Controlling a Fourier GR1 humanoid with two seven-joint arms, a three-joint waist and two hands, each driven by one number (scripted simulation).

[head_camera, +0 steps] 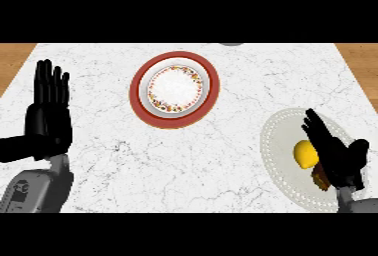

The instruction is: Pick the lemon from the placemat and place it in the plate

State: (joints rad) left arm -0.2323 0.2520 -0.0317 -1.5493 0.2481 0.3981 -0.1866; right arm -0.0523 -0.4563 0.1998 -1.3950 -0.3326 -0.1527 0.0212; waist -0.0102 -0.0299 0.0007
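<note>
A yellow lemon (305, 154) lies on a pale round placemat (284, 150) at the counter's right side. My right hand (338, 155) stands over the placemat just right of the lemon, fingers straight and open, its palm side close against the fruit; whether it touches I cannot tell. A plate (175, 90) with a red rim and a flowered white centre sits at the upper middle of the counter, well left of the lemon. My left hand (49, 117) rests open at the left edge, fingers up.
A small brown thing (322, 180) lies on the placemat below the lemon, partly under my right hand. White marble counter (184, 165) lies between plate and placemat. A grey object (232, 44) peeks in at the far edge. Wooden floor shows at both upper corners.
</note>
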